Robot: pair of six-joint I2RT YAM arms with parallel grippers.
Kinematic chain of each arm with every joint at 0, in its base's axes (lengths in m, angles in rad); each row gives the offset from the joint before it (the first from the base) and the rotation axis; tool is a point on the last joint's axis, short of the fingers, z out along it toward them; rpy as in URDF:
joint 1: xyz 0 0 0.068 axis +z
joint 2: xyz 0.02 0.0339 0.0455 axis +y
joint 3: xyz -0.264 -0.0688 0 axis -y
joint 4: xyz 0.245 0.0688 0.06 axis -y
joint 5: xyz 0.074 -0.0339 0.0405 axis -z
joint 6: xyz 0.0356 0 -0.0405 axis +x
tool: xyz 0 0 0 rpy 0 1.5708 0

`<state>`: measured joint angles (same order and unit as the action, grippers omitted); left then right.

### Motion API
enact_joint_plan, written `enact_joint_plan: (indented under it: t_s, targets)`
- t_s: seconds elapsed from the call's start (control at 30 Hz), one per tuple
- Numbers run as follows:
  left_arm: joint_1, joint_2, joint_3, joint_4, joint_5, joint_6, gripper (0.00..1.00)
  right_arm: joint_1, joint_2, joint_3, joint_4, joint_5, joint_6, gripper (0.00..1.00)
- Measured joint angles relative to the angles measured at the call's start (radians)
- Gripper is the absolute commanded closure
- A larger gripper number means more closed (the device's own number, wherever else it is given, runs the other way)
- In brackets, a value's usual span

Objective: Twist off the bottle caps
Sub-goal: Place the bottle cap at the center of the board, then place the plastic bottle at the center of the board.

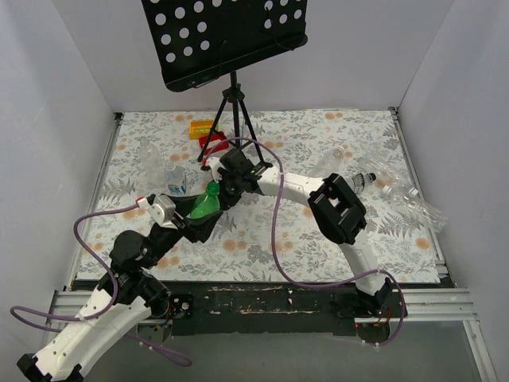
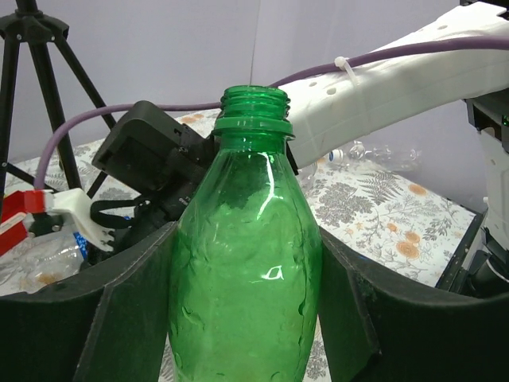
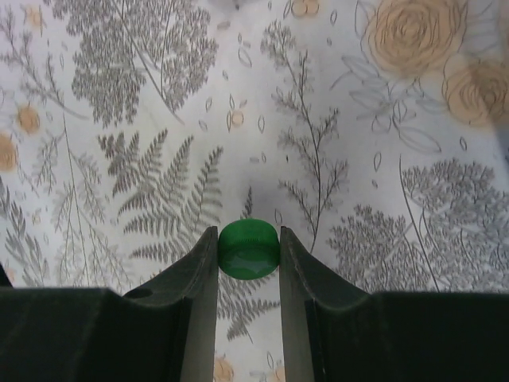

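A green bottle (image 2: 246, 263) stands upright between the fingers of my left gripper (image 2: 246, 239), which is shut on its body. The threaded neck (image 2: 254, 107) is bare and open. From the top view the bottle (image 1: 205, 203) lies left of centre, with the left gripper (image 1: 199, 219) at its lower part. A green bottle cap (image 3: 248, 250) is pinched between the tips of my right gripper (image 3: 247, 235), above the flowered cloth. The right gripper (image 1: 224, 188) hangs just behind the bottle's neck.
A black tripod stand (image 1: 233, 103) rises at the back centre, with red and yellow blocks (image 1: 205, 134) at its foot. Clear bottles lie at the left (image 1: 151, 159), one with a blue label (image 1: 176, 181), and more at the right (image 1: 417, 207). White walls close three sides.
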<state>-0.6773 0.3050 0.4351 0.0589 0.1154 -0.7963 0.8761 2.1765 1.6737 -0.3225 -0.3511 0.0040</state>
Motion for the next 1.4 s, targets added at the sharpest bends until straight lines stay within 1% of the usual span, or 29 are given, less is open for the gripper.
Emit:
enact_joint_plan:
  t_s: [0.13,0.27,0.3,0.33,0.47,0.57,0.73,0.87,0.93,1.07,1.13,1.17,1.23,1.3,1.4]
  targets:
    - [0.0,-0.016,0.0,-0.035,-0.013,-0.002,0.89,0.027,0.062,0.082,0.04,0.071,0.096,0.8]
    - [0.0,-0.031,0.0,-0.066,-0.025,-0.005,0.89,0.027,0.155,0.216,0.063,0.103,0.144,0.53]
    - [0.0,-0.033,0.0,-0.069,-0.026,-0.005,0.89,0.027,0.164,0.227,0.07,0.102,0.153,0.48]
    - [0.0,-0.035,0.0,-0.075,-0.027,-0.007,0.88,0.026,0.17,0.23,0.079,0.101,0.158,0.45]
    - [0.0,-0.036,0.0,-0.086,-0.029,-0.016,0.89,0.021,0.171,0.222,0.089,0.086,0.158,0.41]
    - [0.0,-0.036,0.0,-0.084,-0.029,-0.024,0.88,0.014,0.132,0.151,0.118,0.072,0.147,0.4]
    - [0.0,-0.036,-0.004,-0.072,-0.02,-0.041,0.89,0.003,-0.056,-0.086,0.12,0.026,0.072,0.36]
    - [0.0,-0.032,-0.01,-0.042,0.006,-0.057,0.89,-0.035,-0.258,-0.232,0.092,-0.07,-0.089,0.36]
    - [0.0,-0.026,-0.018,-0.022,0.024,-0.061,0.88,-0.084,-0.354,-0.274,0.054,-0.167,-0.196,0.31]
    - [0.0,0.011,-0.038,0.023,0.062,-0.076,0.88,-0.228,-0.534,-0.359,-0.039,-0.372,-0.406,0.3]
    - [0.0,0.044,-0.039,0.05,0.087,-0.08,0.88,-0.288,-0.616,-0.405,-0.066,-0.442,-0.467,0.23]
    - [0.0,0.061,-0.039,0.064,0.1,-0.083,0.88,-0.309,-0.658,-0.43,-0.068,-0.476,-0.486,0.18]
    - [0.0,0.103,-0.039,0.094,0.132,-0.086,0.88,-0.328,-0.741,-0.474,-0.066,-0.541,-0.509,0.16]
    - [0.0,0.144,-0.04,0.119,0.164,-0.091,0.87,-0.322,-0.804,-0.494,-0.045,-0.62,-0.505,0.16]
    - [0.0,0.199,-0.041,0.158,0.21,-0.097,0.87,-0.309,-0.827,-0.482,0.01,-0.73,-0.453,0.17]
